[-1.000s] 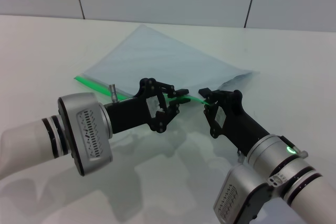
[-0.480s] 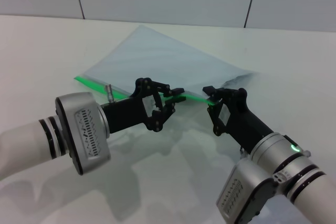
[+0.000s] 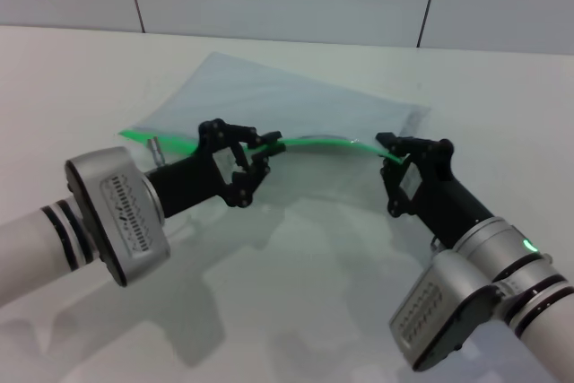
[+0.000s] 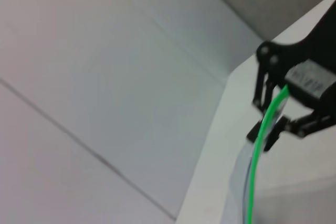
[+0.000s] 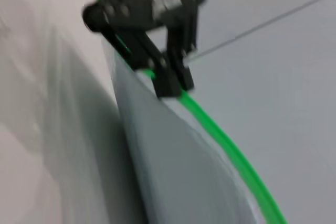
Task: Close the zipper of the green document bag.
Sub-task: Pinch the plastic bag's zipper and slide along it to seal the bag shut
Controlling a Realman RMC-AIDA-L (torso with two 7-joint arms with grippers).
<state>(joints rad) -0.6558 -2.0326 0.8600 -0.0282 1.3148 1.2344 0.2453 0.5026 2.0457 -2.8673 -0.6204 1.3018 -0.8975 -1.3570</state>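
Left hand [image 3: 263, 143] and right hand [image 3: 392, 146] each pinch the zipper [image 3: 318, 142] at well-apart points, lifting that edge of the green document bag [image 3: 269, 100] off the white tabletop [image 3: 81, 78].

The green document bag [image 3: 278, 105] is a flat, translucent pale blue-grey pouch lying on the white table [image 3: 72, 87], set at a slant to the table's edges, its far corner pointing toward the wall. The zipper [image 3: 314, 142], a thin bright green strip, runs along the bag's near long edge. That edge is lifted off the table and bows upward in a shallow arc, while the rest of the bag slopes down to rest on the table behind it. The slider tab cannot be made out
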